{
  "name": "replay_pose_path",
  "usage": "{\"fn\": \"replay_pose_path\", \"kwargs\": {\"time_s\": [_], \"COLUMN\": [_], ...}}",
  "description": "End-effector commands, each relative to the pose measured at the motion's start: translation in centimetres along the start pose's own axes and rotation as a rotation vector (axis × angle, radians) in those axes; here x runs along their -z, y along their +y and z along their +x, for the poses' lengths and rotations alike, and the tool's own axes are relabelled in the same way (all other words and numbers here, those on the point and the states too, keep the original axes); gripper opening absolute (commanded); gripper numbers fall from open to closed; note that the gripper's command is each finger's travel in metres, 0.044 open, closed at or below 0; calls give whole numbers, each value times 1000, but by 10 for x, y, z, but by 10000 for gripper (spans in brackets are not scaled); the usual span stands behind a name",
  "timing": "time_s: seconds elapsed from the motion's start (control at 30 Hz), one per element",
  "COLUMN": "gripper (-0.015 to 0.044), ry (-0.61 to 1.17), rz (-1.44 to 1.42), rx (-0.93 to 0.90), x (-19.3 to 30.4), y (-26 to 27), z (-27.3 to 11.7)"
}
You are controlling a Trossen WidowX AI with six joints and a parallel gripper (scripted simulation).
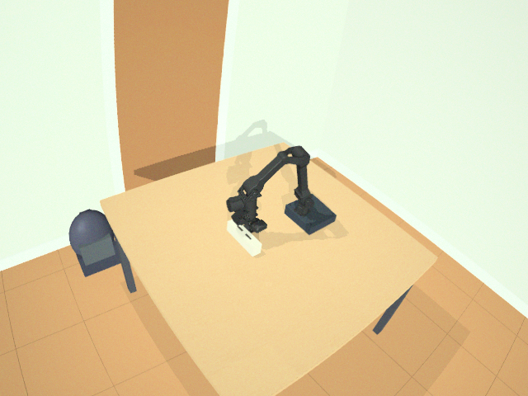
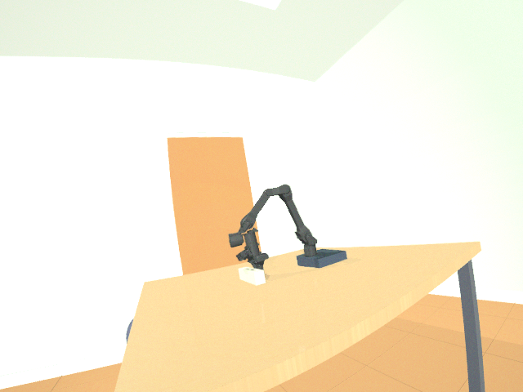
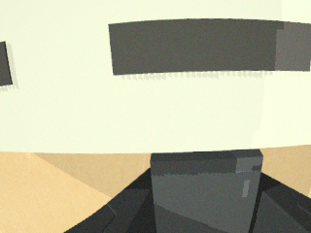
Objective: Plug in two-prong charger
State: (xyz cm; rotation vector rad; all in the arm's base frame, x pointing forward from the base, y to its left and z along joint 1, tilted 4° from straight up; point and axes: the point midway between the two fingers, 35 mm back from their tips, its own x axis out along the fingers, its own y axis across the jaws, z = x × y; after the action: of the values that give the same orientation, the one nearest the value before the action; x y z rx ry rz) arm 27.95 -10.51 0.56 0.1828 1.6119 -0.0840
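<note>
The white power strip point(image 1: 252, 247) point(image 2: 252, 276) point(image 3: 58, 116) lies on the table, with dark slots in its top. In the wrist view, one long dark slot point(image 3: 194, 48) shows at the top and part of another at the left edge. My gripper point(image 1: 256, 227) point(image 2: 258, 265) point(image 3: 197, 175) is low, right beside the strip, and shut on the dark grey charger point(image 3: 201, 199). The charger's far end meets the strip's near edge in the wrist view. Its prongs are hidden, so I cannot tell whether they touch the strip or enter an outlet.
The wooden table point(image 1: 256, 307) point(image 2: 211, 324) carries the arm's dark blue base point(image 1: 310, 214) point(image 2: 323, 258), behind and to the right of the strip. A dark rounded object point(image 1: 89, 232) stands beyond the table's left edge. A brown door panel point(image 1: 168, 81) point(image 2: 211, 202) is behind the table.
</note>
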Motion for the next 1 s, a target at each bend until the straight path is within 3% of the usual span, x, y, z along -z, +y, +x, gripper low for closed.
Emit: {"fn": "replay_pose_path", "kwargs": {"time_s": [0.0,0.97], "gripper": [0,0], "ry": [-10,-9], "rz": [4,4], "rx": [-1,-1], "x": [-3,6], "y": [0,0], "z": [-2,0]}}
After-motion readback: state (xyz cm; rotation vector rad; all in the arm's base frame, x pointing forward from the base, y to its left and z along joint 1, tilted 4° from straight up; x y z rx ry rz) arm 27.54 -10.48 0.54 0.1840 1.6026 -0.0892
